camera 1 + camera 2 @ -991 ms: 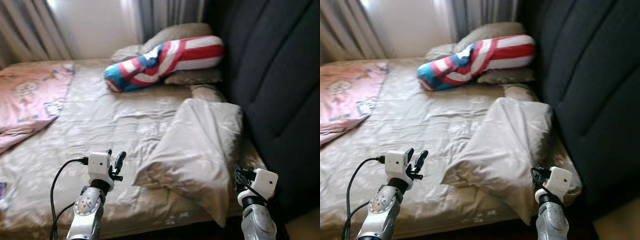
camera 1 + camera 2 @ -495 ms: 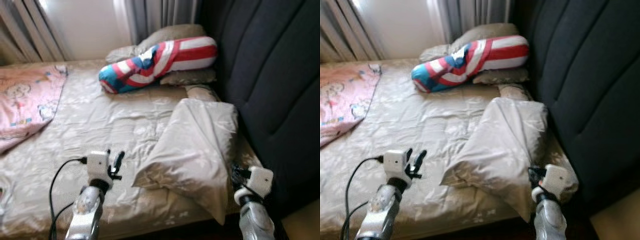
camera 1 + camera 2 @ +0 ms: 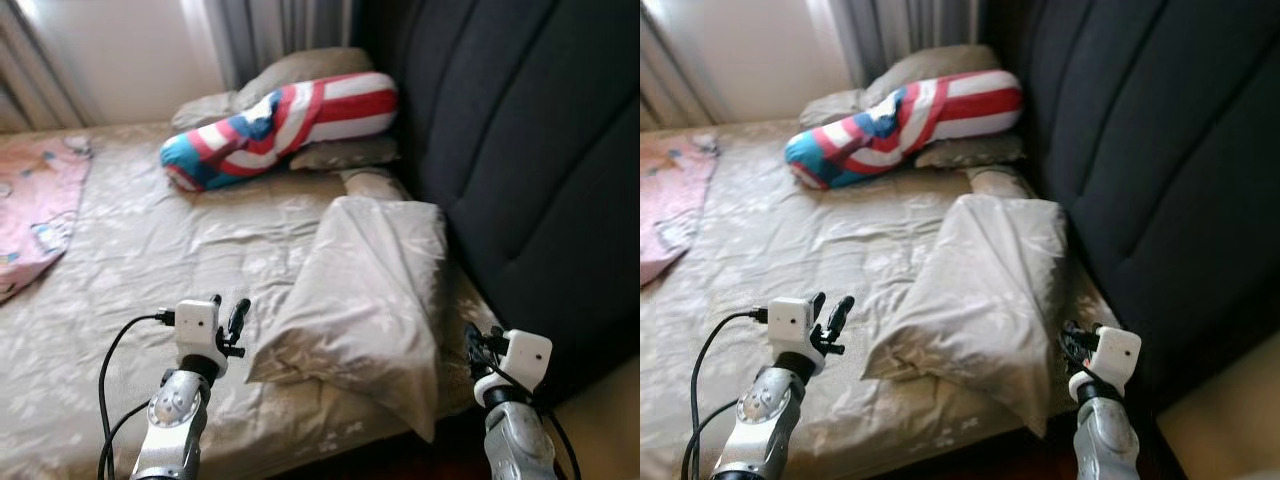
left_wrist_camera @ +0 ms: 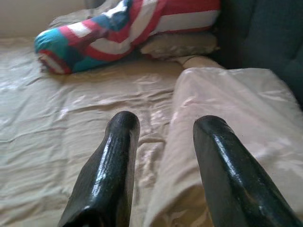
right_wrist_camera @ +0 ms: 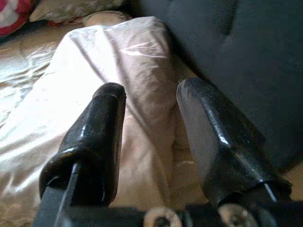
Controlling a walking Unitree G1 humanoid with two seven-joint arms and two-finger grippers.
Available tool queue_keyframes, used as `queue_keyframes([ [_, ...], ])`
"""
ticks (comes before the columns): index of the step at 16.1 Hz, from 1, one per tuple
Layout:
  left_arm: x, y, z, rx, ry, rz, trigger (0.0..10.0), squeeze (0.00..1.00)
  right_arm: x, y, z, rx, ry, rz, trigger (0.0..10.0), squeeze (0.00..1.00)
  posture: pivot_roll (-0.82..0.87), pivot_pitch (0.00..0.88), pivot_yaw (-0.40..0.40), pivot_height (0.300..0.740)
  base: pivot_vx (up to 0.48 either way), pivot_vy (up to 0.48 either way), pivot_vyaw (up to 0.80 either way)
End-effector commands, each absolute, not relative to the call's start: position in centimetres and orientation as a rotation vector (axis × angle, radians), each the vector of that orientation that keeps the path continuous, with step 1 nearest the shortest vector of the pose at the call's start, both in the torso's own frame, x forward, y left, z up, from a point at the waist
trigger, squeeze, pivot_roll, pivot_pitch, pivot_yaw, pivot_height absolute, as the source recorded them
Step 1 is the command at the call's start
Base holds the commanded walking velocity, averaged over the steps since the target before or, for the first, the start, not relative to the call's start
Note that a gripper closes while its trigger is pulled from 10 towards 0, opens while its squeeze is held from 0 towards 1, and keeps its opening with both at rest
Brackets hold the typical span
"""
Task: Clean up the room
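1. Standing at the long side here, the bed (image 3: 180, 250) is the big thing, with a crinkled tan sheet all over it and a dark padded headboard (image 3: 520, 150) running down the robot's right side. My guess for the biggest risk: the robot is close to the mattress edge, so leaning in further could bump it or tip its balance.

2. Next down is the tan pillow (image 3: 365, 300), lying crooked with one corner hanging off the edge near the headboard. Looks like that's what needs tidying. It's floppy and slick looking, so a grab on that loose corner could let it slide off onto the floor.

3. Up by the curtains there's a red, white and blue bolster (image 3: 280, 125) on top of other pillows, and a pink blanket (image 3: 35, 205) at the far left. Dragging the tan pillow carelessly could rumple the sheet more.

4. Left gripper (image 3: 227, 322) hovers over the sheet just beside the pillow's near edge, fingers spread, nothing in them. Its black cable (image 3: 110, 370) loops low and could snag on bedding.

5. Right gripper (image 5: 149, 137) is by the pillow's hanging corner, close to the headboard, fingers parted and empty. Closing there might pinch only a thin fold of fabric.
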State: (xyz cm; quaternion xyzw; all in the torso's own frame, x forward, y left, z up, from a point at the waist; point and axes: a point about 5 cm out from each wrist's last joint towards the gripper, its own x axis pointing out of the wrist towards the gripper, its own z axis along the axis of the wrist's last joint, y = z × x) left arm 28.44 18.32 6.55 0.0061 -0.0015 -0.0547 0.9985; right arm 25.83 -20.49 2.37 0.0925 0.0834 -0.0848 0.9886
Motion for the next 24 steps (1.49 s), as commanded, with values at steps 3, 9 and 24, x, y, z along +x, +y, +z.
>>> queue_keyframes([
  [3, 28.33, 18.08, 7.0, -0.007, -0.024, -0.112, 10.0, 0.0, 25.96, -20.6, 2.34, 0.201, 0.175, -0.173, 10.0, 0.0, -0.1, 0.02, -0.011, 0.74, 0.0, 0.0, 0.0],
  [9, 28.45, 17.9, 6.98, -0.011, -0.013, -0.121, 10.0, 0.0, 26.05, -20.49, 2.38, 0.205, 0.176, -0.167, 10.0, 0.0, -0.09, 0.017, -0.012, 0.74, 0.0, 0.0, 0.0],
  [24, 28.42, 17.79, 6.85, -0.011, -0.003, -0.127, 10.0, 0.0, 26.41, -20.15, 2.64, 0.203, 0.164, -0.173, 10.0, 0.0, -0.1, 0.0, -0.01, 0.74, 0.134, 0.0, -0.21],
])
